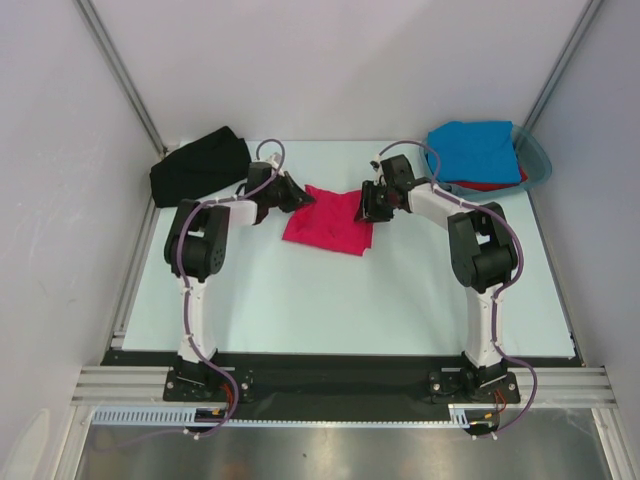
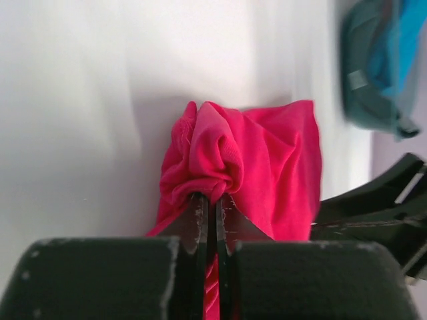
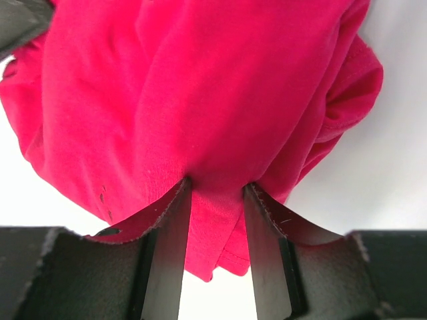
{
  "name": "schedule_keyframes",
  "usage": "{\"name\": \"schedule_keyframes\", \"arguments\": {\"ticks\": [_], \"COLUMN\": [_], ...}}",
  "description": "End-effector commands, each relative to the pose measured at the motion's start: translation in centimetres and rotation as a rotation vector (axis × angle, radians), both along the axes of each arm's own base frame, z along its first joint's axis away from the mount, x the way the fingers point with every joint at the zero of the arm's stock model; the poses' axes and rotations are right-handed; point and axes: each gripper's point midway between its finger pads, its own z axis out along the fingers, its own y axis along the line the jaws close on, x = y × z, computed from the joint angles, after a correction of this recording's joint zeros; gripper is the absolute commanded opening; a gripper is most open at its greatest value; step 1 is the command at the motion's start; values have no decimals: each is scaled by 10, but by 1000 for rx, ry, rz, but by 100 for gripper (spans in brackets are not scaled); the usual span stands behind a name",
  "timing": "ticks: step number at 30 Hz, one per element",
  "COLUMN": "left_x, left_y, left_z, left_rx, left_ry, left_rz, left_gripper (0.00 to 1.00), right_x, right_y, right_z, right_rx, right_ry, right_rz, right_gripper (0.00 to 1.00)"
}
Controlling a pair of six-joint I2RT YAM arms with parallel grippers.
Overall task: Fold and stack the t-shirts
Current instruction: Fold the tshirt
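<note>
The crimson-pink soft cloth t-shirt (image 1: 328,222) sits as a rumpled, roughly square bundle on the pale white flat tabletop (image 1: 330,300), about midway between the two arms and toward the far half of the surface. Its left edge is gathered into a tight wrinkled knot, and the rest spreads out in loose folds toward the right.

The left gripper (image 1: 296,195) meets the shirt at that left edge. In the left wrist view its black fingers (image 2: 199,220) are pressed almost together, with the bunched pink cloth (image 2: 253,160) pinched between them. The right gripper (image 1: 366,205) reaches the shirt's upper right corner. In the right wrist view its jaws stand at a middling width and the pink fabric (image 3: 187,100) lies loose beneath and between them, so it does not grip the shirt.

Well apart from this, a black soft cloth t-shirt (image 1: 200,165) lies in a loose heap at the far left corner of the table. At the far right corner stands a translucent teal plastic tub (image 1: 540,160), with a bright blue folded cloth t-shirt (image 1: 475,150) on top and a sliver of a red cloth t-shirt (image 1: 495,185) showing under the blue one's near edge
</note>
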Motion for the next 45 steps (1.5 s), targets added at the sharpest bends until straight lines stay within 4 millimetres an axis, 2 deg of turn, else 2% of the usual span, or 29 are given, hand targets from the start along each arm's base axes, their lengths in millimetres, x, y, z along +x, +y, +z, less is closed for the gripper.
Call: {"name": "schedule_keyframes", "arguments": {"ticks": [1, 3, 4, 5, 7, 8, 9, 10, 11, 12, 14, 18, 21, 24, 25, 27, 29, 31, 33, 34, 39, 45], "left_x": [-6, -10, -7, -6, -5, -2, -4, 0, 1, 0, 4, 3, 3, 4, 3, 6, 8, 12, 14, 14, 15, 18], "left_y": [-6, 2, 5, 13, 22, 29, 33, 38, 42, 46, 56, 70, 74, 66, 61, 55, 49, 46, 45, 44, 48, 49], "left_z": [24, 26, 37, 40, 43, 52, 52, 54, 65, 62, 73, 78, 83, 87, 81, 81, 70, 64, 51, 51, 36, 31], "left_rx": [-178, -228, -249, -258, -239, -207, -181, -146, -117, -58, 15, 126, 201, 242, 251, 252, 261, 273, 282, 281, 306, 319], "left_ry": [-30, -11, -49, -57, -66, -106, -102, -112, -134, -135, -178, -186, -200, -219, -207, -210, -194, -178, -153, -153, -112, -100], "left_rz": [-42, -26, -24, -13, 7, 9, 15, 38, 43, 43, 70, 118, 142, 128, 117, 103, 92, 93, 91, 89, 109, 106], "left_gripper": [0, 2, 20, 30, 46, 49, 53, 64, 67, 68, 69, 69, 70, 70, 70, 70, 69, 68, 67, 67, 67, 67], "right_x": [2, 1, 1, 1, 0, -2, -1, -1, -2, -2, -1, 1, 4, 7, 8, 7, 7, 7, 7, 6, 6, 5], "right_y": [-4, -4, -2, -3, -5, -5, -8, -8, -9, -11, -13, -18, -24, -26, -26, -26, -25, -26, -27, -27, -27, -27], "right_z": [3, 5, 5, 5, 6, 7, 7, 8, 7, 7, 8, 8, 10, 12, 13, 13, 13, 12, 10, 9, 8, 5], "right_rx": [0, 4, 6, 7, 2, -1, -4, -6, -10, -16, -27, -54, -78, -84, -82, -79, -78, -78, -83, -83, -82, -82], "right_ry": [-12, -14, -14, -15, -21, -23, -24, -29, -27, -30, -35, -44, -59, -67, -69, -67, -66, -62, -60, -57, -53, -48], "right_rz": [-14, -12, -12, -13, -17, -19, -25, -25, -27, -33, -37, -58, -82, -90, -91, -90, -89, -90, -90, -87, -86, -86], "right_gripper": [42, 42, 42, 42, 42, 42, 42, 42, 42, 42, 42, 42, 42, 42, 42, 42, 42, 42, 42, 42, 42, 42]}}
